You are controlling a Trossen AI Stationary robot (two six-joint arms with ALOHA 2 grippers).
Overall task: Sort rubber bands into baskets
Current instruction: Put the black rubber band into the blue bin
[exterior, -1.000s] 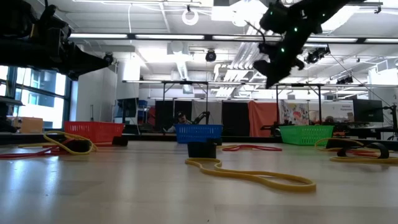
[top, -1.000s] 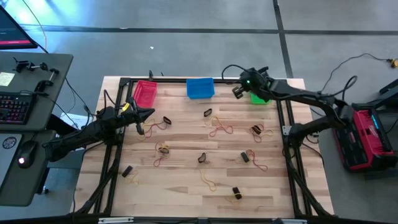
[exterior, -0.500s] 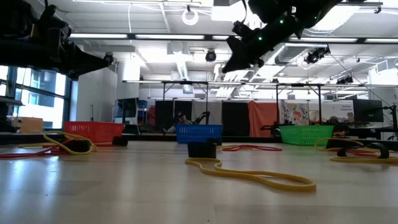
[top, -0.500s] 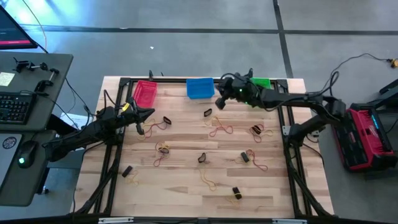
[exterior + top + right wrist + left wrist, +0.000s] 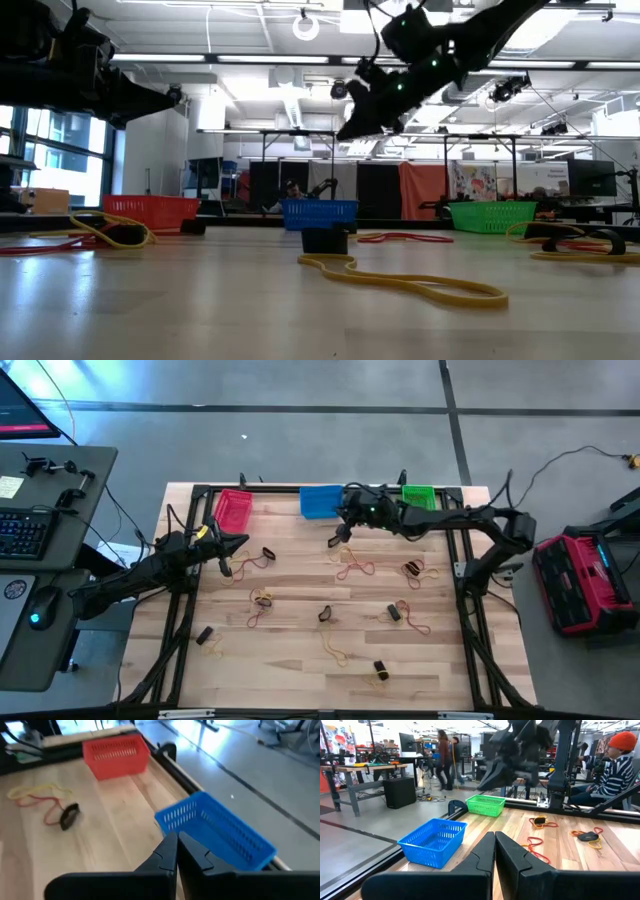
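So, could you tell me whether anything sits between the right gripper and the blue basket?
Nothing visible does. The right gripper, shut, hangs above the table just beside the blue basket; its fingertips overlap the basket in the right wrist view.

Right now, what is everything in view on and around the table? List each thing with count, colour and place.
Baskets: three along the far edge; red at left, blue in the middle, green at right.
Rubber bands: many, yellow, red and black, scattered across the wooden table.
Desk: one, grey, left of the table, with a keyboard and mouse.
Red case: one, on the floor at right.
Left pincer: shut, near the red basket.
Right pincer: shut, raised in front of the blue basket.
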